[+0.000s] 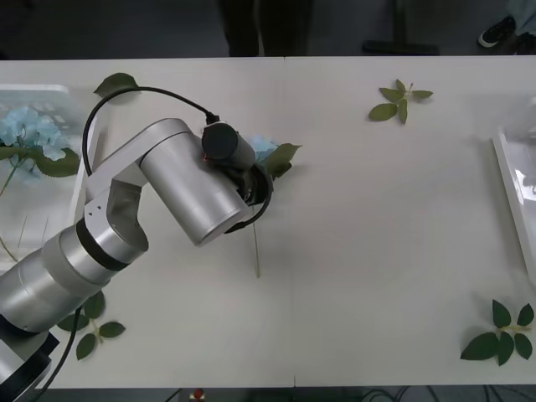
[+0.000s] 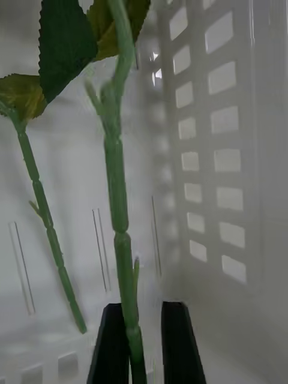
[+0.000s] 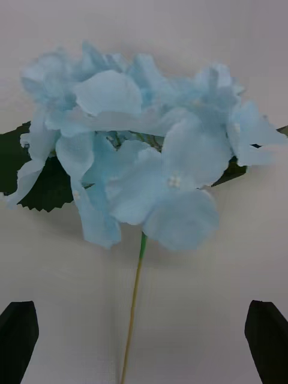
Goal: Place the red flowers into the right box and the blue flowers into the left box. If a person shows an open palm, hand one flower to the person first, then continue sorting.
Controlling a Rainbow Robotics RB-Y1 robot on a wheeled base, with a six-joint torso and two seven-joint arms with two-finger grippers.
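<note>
The left tool (image 3: pixel 144 336), fingers spread, hovers over a blue flower (image 3: pixel 141 150) lying mid-tabletop (image 1: pixel 377 251). The right tool (image 2: pixel 144 345) is letting go of a green stem (image 2: pixel 117 204) inside the right box (image 2: pixel 222 150). Closing off the thin stalk risks crushing petals or missing.

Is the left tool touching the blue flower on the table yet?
Apart. The left wrist view shows the left tool open, bare table between its fingers and the blue flower.

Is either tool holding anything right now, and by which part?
The right tool is opening around a green flower stem near its lower end, inside the white box. The left tool is open over a blue flower, holding nothing.
</note>
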